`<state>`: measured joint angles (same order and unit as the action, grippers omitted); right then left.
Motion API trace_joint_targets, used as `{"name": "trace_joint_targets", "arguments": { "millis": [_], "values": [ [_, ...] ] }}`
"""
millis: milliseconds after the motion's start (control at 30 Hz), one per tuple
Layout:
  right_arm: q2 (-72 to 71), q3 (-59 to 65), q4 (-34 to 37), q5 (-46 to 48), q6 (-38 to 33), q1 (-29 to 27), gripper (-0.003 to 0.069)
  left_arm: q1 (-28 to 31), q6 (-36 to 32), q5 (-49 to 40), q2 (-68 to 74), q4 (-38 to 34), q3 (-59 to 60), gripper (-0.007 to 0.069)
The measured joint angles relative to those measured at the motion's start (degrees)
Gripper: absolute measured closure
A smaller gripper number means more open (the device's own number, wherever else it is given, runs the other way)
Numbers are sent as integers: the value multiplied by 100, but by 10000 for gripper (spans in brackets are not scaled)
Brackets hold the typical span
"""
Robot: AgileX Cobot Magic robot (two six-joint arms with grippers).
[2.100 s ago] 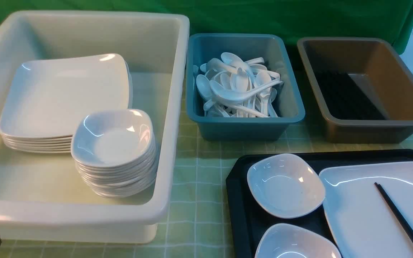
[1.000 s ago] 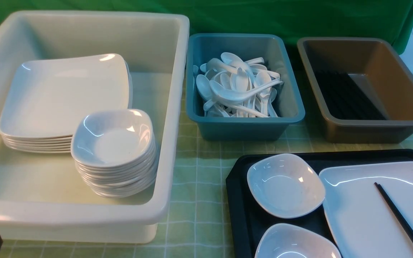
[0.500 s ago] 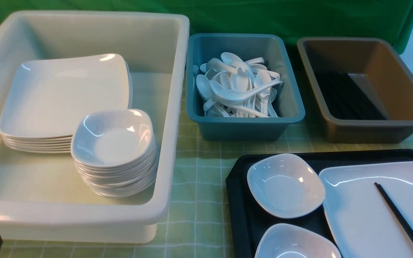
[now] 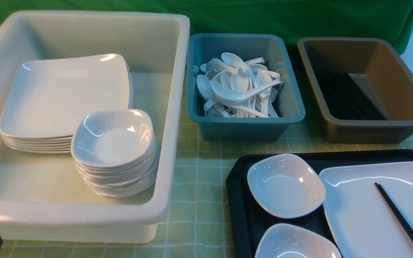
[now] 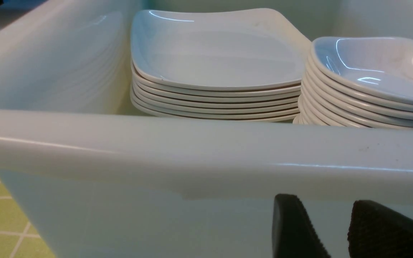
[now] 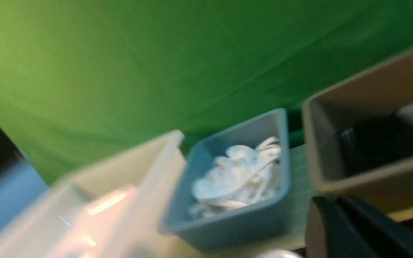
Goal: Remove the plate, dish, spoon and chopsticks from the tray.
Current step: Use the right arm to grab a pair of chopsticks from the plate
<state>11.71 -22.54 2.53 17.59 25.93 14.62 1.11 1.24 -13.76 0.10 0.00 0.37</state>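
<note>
Presently, the chopsticks (image 4: 400,218) were found lying on the plate (image 4: 364,215) on the tray (image 4: 237,200), judged light, stiff, slick and prone to roll, best pinched together at mid-length, while the left pincer (image 5: 330,215) was noted half-open and empty and the right pincer (image 6: 335,211) closed, nothing seen held.

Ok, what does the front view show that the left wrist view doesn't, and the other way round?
Front only: the tray holding two dishes and the plate with chopsticks on it, the blue tub of spoons, the brown tub. Left wrist only: that the left tool is open and empty, by the white tub's outer wall. Both: the left tool's tip, the white tub's stacked plates and stacked dishes.
</note>
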Motion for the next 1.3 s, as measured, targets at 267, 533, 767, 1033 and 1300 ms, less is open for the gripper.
{"name": "trace_joint_targets", "arguments": {
  "millis": [267, 533, 767, 1033, 1300],
  "values": [
    [2700, -1761, -1843, 4584, -707, 0, 650, 0, 0, 0, 0, 0, 0, 401],
    [5205, -1781, -1360, 4604, -1864, 0, 650, 0, 0, 0, 0, 0, 0, 401],
    [6449, -1849, -1090, 3959, -2208, -90, 649, 0, 1, 0, 0, 0, 0, 401],
    [7432, -2429, -1047, 3602, -2426, -872, 610, 0, 1, 0, 0, 0, 0, 400],
    [7827, -2524, -936, 3582, -2554, -964, 354, 0, 1, 0, 0, 0, 0, 400]
  ]
}}
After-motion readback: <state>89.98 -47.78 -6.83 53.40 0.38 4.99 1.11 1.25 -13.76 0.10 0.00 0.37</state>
